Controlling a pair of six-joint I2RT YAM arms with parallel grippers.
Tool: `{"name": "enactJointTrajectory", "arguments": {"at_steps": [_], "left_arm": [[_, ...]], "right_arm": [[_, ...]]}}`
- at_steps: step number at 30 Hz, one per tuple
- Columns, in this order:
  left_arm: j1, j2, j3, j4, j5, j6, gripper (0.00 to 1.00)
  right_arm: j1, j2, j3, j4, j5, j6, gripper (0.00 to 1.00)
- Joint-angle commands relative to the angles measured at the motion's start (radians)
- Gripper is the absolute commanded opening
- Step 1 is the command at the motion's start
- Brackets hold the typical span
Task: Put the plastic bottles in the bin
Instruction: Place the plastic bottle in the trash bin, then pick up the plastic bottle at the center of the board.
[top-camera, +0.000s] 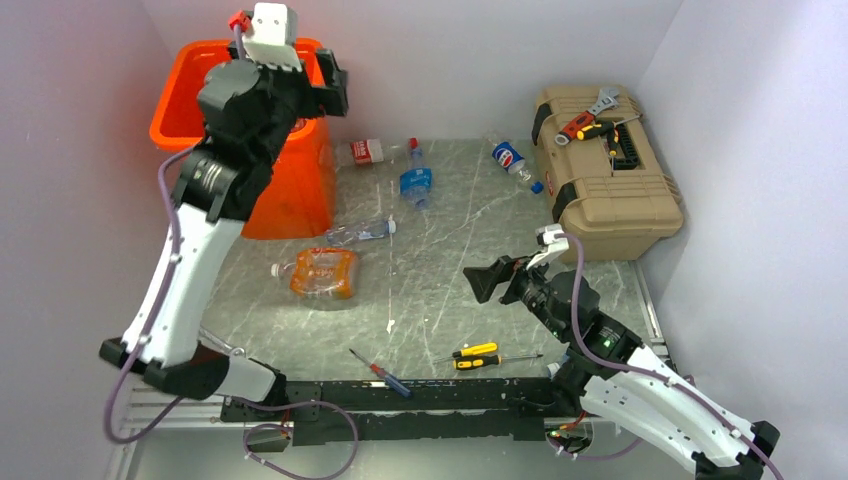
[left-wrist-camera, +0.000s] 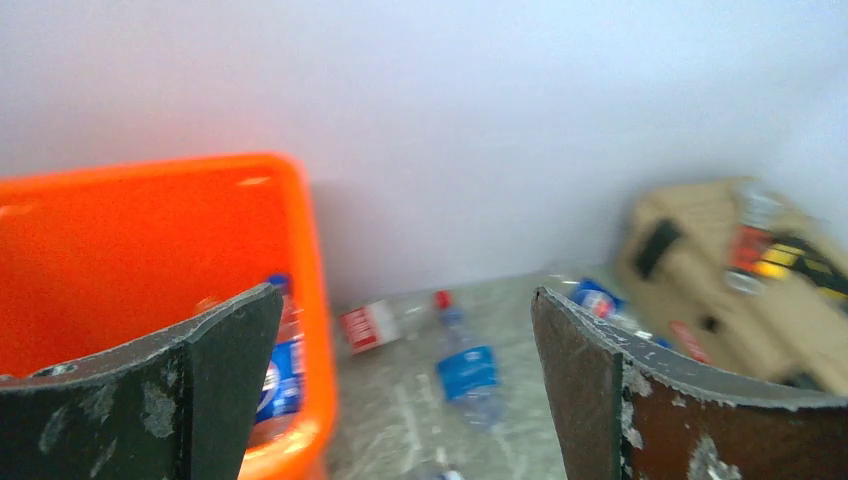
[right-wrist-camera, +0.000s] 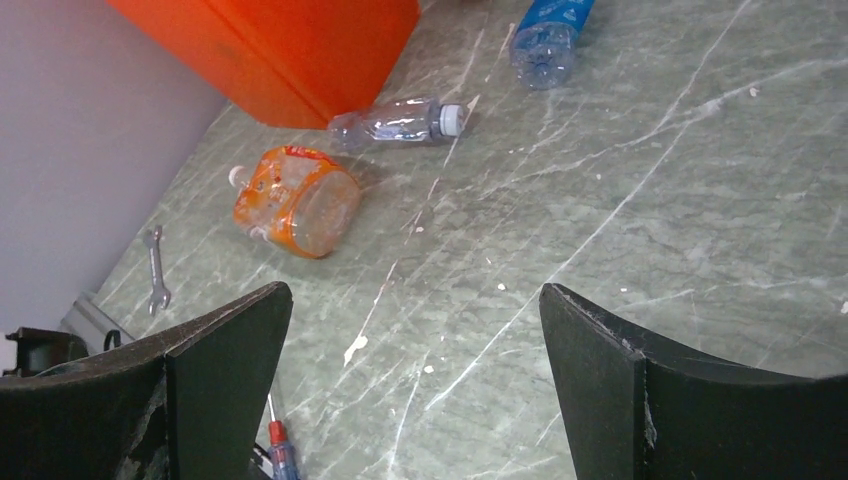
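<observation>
We're partway: at least one bottle (left-wrist-camera: 283, 365) is in the bin (top-camera: 172, 115). Five are left on the counter (top-camera: 450, 230): red-label bottle (top-camera: 368, 152), blue-label bottle (top-camera: 415, 183), clear bottle (top-camera: 360, 231), big orange bottle (top-camera: 325, 273), and toolbox-side bottle (top-camera: 513, 162). Left hand (left-wrist-camera: 405, 300) is spread and empty above the bin; right hand (right-wrist-camera: 415, 295) is spread and empty over the counter.

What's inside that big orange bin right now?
At least one bottle with a blue label lies against the bin wall. A finger of the left end effector hides the rest of the floor, and from above the arm covers most of the opening.
</observation>
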Motion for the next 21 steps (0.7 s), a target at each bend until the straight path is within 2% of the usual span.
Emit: {"name": "enactJointTrajectory", "arguments": {"at_steps": [1, 7, 11, 17, 21], "left_arm": [[-0.146, -0.116, -0.018, 0.000, -0.009, 0.075, 1.00], [-0.306, -0.270, -0.256, -0.195, 0.022, 0.095, 0.99], [-0.356, -0.438, -0.491, -0.293, 0.012, -0.009, 1.00], [-0.358, -0.736, -0.837, -0.257, -0.024, -0.114, 1.00], [-0.358, -0.856, -0.976, -0.237, -0.097, -0.175, 0.99]], "right_arm": [[-0.002, 0.021, 0.050, 0.011, 0.039, -0.012, 0.99], [-0.002, 0.153, 0.094, -0.032, -0.011, -0.047, 0.98], [0.001, 0.311, 0.115, 0.015, -0.136, -0.080, 0.96], [0.020, 0.602, 0.192, 0.167, -0.215, -0.037, 0.96], [0.009, 0.809, 0.295, 0.253, -0.130, 0.002, 0.96]]}}
